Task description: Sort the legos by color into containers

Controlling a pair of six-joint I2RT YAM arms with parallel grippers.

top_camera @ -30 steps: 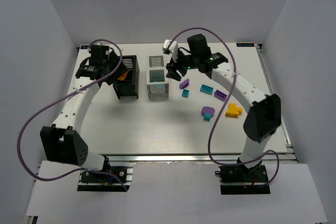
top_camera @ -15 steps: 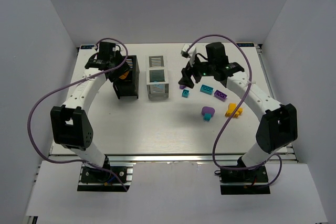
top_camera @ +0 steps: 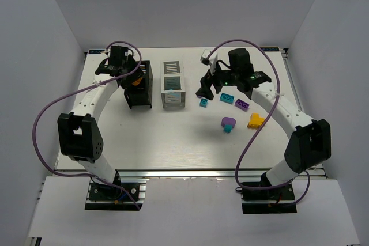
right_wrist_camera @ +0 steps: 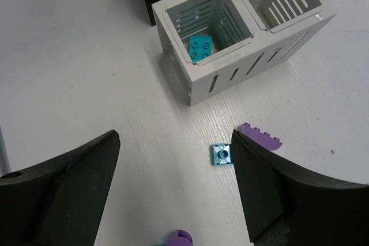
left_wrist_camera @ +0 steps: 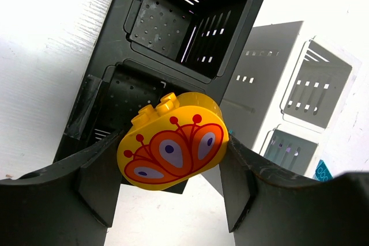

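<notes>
My left gripper (top_camera: 131, 80) is shut on the yellow-orange lego (left_wrist_camera: 173, 141), which has red petal patterns, and holds it above the near compartment of the black container (left_wrist_camera: 115, 33). The white container (top_camera: 173, 103) stands just right of it, with a teal lego (right_wrist_camera: 200, 47) in one compartment. My right gripper (right_wrist_camera: 176, 188) is open and empty above the table. A small teal lego (right_wrist_camera: 221, 154) and a purple lego (right_wrist_camera: 262, 138) lie by its right finger. Further right lie a teal lego (top_camera: 226, 97), a purple lego (top_camera: 242, 105), a purple-and-teal pair (top_camera: 228, 123) and a yellow lego (top_camera: 256, 121).
The two containers stand side by side at the back of the white table, the black one (top_camera: 145, 93) on the left. The white container (right_wrist_camera: 242, 67) is just beyond my right gripper. Purple cables loop off both arms. White walls enclose the table.
My right gripper has swung right, away from the white container, to above the loose legos. My left gripper has shifted a little right over the black container with the yellow-orange lego.
</notes>
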